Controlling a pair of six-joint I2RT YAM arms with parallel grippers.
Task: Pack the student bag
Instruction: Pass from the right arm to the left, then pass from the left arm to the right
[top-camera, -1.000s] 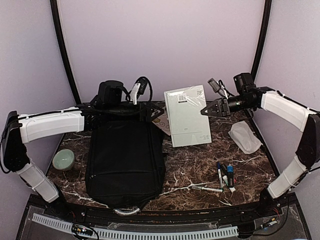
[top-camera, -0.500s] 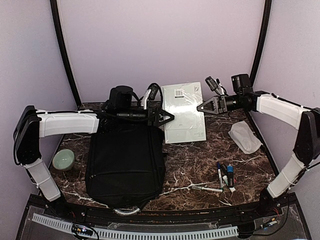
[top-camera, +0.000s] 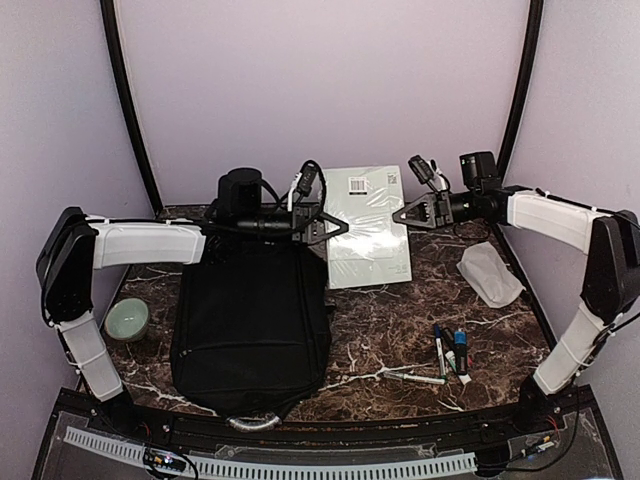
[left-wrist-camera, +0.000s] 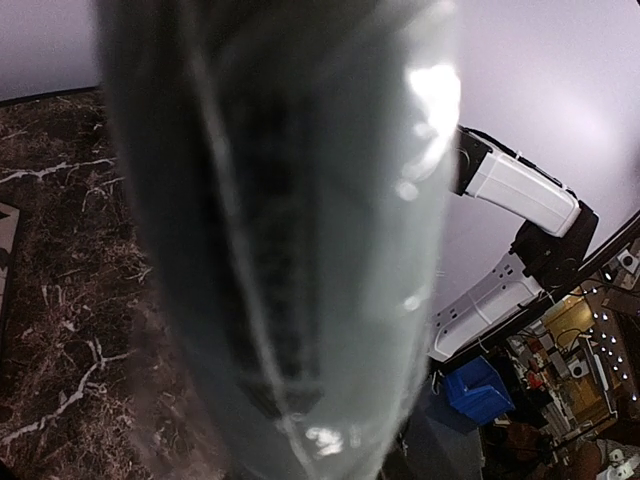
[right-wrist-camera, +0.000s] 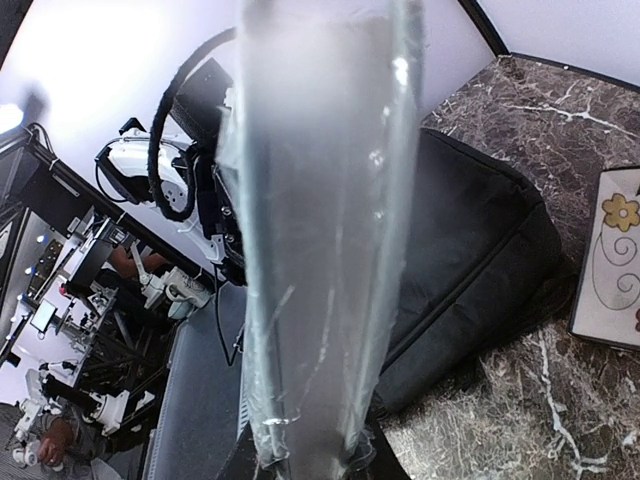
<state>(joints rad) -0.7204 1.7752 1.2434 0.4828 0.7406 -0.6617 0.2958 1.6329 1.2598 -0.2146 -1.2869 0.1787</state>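
Grips the wrapped notebook (top-camera: 368, 225) by its right edge with the right fingers (top-camera: 408, 212), clenched on it and holding it tilted above the surface (top-camera: 370, 330). Meets the notebook's left edge with the left fingers (top-camera: 330, 228); cannot tell whether clamped or merely set around it, with only a film-covered edge on show in the left wrist view. Could slip on the glossy film, given a shallow grip on either side, and drop the notebook onto the patterned card (right-wrist-camera: 612, 262) lying on the surface beside the bag. Could also bow or twist the notebook under uneven pull from the two arms. Finds the student bag (top-camera: 250, 320) lying flat on the surface just left of the notebook, under the left arm, with no open mouth visible from above. Risks laying the notebook on top of the fabric instead of inside, or catching a corner on a zip. Counts one notebook, one student bag, one card, one pale green bowl (top-camera: 127, 320) left of the bag, one white pouch (top-camera: 488, 272) at the right, and seemingly four markers (top-camera: 449, 356) near the front right, too small for certainty.
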